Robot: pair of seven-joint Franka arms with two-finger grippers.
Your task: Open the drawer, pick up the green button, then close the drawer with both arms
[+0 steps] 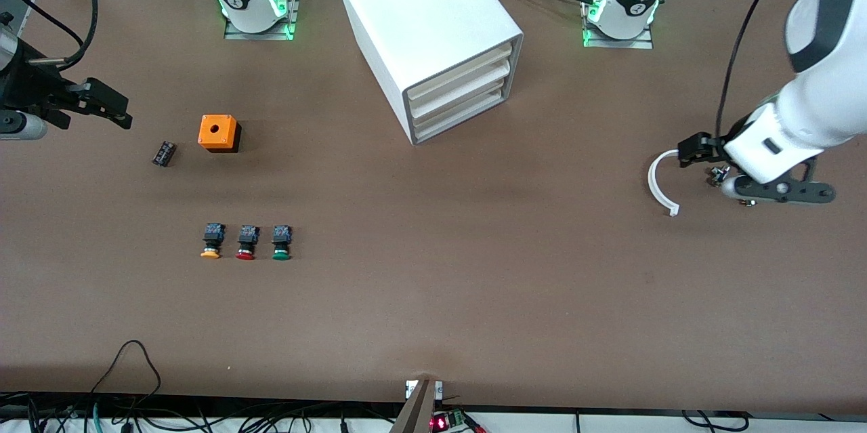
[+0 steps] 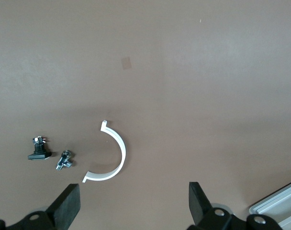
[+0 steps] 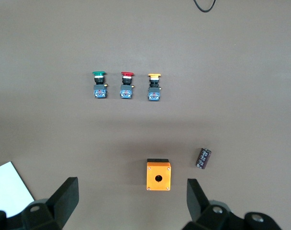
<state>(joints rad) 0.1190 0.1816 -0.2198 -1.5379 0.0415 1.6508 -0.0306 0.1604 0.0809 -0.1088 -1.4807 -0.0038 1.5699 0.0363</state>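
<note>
The green-capped button (image 1: 282, 244) lies on the brown table (image 1: 474, 270) toward the right arm's end, last in a row of three beside the red-capped button (image 1: 246, 244) and the orange-capped button (image 1: 212, 243). It lies on its side, long axis running toward the front camera, cap nearest that camera and black-and-blue body pointing back toward the robots' bases. The right gripper (image 3: 131, 201) hangs in the air at that end of the table, jaws spread wide and holding nothing, over bare table well apart from the button; its wrist view looks down on the row, an orange box with a round hole (image 1: 218, 133) and a small dark cylinder (image 1: 164, 153) that lie farther from the front camera than the buttons.

The white cabinet (image 1: 420, 19) stands between the two arm bases, its three drawers all pushed in; the lowest drawer (image 1: 460, 113) shows only its front edge, turned at an angle toward the left arm's end. The left gripper (image 2: 133, 206) hovers, released and empty, over the table at that end, above a white curved strip (image 1: 660, 182) and two small metal-and-black parts (image 2: 50, 155) whose make is hard to tell. In the front view, both grippers are partly cut off by the frame or their own arms.
</note>
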